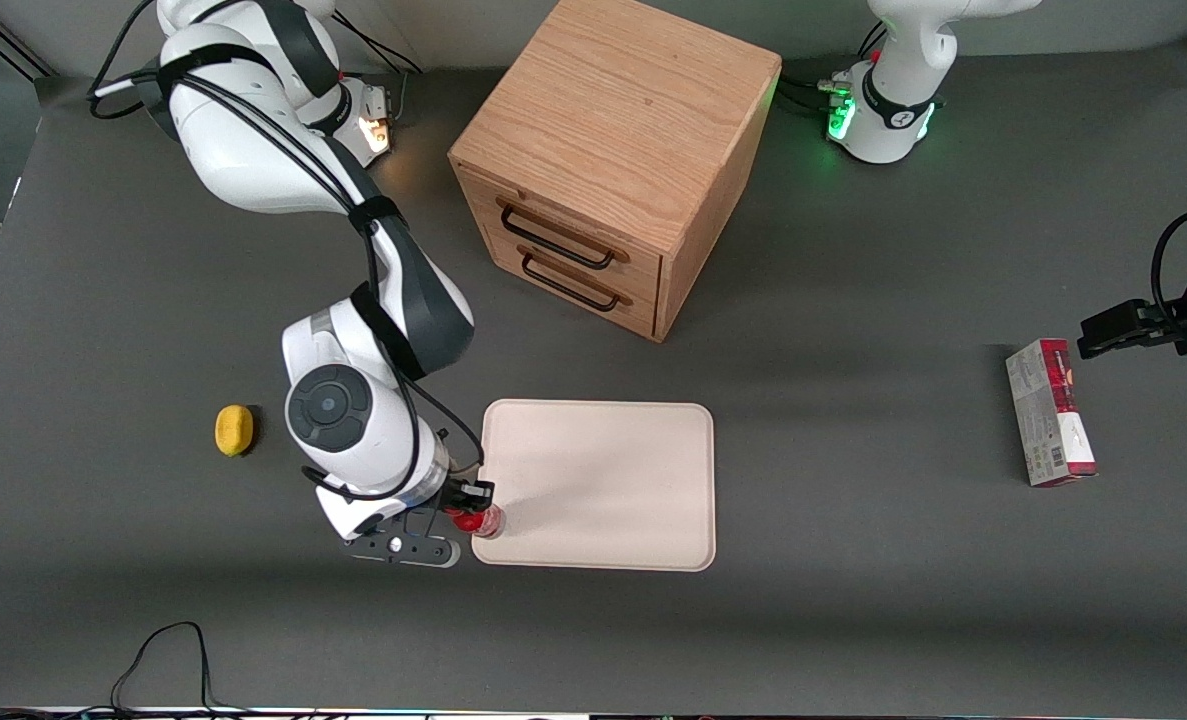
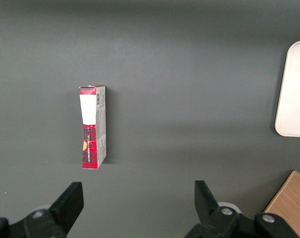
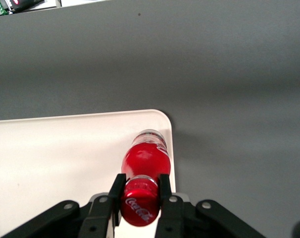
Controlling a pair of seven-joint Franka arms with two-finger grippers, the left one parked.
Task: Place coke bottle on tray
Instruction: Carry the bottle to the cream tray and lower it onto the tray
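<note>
1. I am holding the coke bottle (image 3: pixel 145 161) at its cap, end effector (image 3: pixel 140 196) clamped on it, over the tray (image 1: pixel 613 480) corner nearest the working arm.
2. It is probably light, rigid and slippery; the neck grip suits it.

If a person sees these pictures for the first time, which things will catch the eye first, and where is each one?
First, the hand shut on the cap of the coke bottle, which stands over a corner of the tray, at the edge nearer to the front camera. Next, the big wooden drawer box, farther from the camera than the tray. Then the yellow lump beside the working arm, and the red-and-white carton toward the parked arm's end.
</note>
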